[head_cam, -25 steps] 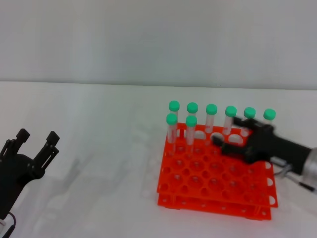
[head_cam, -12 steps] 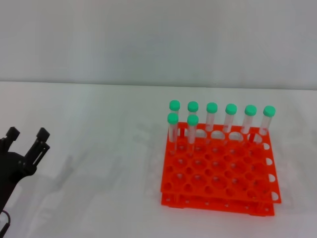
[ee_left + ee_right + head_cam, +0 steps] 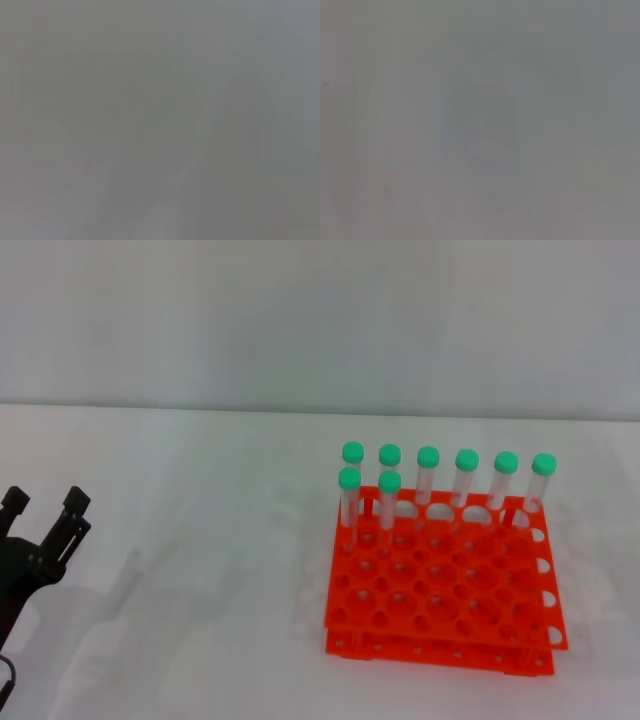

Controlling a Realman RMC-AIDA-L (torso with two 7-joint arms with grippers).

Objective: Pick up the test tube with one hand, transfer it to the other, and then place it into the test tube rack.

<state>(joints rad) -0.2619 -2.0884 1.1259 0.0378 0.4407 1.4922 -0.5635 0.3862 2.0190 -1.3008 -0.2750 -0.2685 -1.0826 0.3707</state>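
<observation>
The orange-red test tube rack (image 3: 440, 590) stands on the white table at the right of the head view. Several green-capped clear test tubes stand upright in it: a back row (image 3: 466, 462) and two in the second row (image 3: 388, 483). My left gripper (image 3: 45, 508) is open and empty at the far left edge, well away from the rack. My right gripper is out of the head view. Both wrist views show only a plain grey blur, with no fingers or objects to make out.
The white table (image 3: 200, 540) stretches from the rack to my left gripper, with a pale wall behind it.
My right gripper has drawn back from the rack's back right corner and left the view. My left gripper has slid a little further left. The rack shifted slightly.
</observation>
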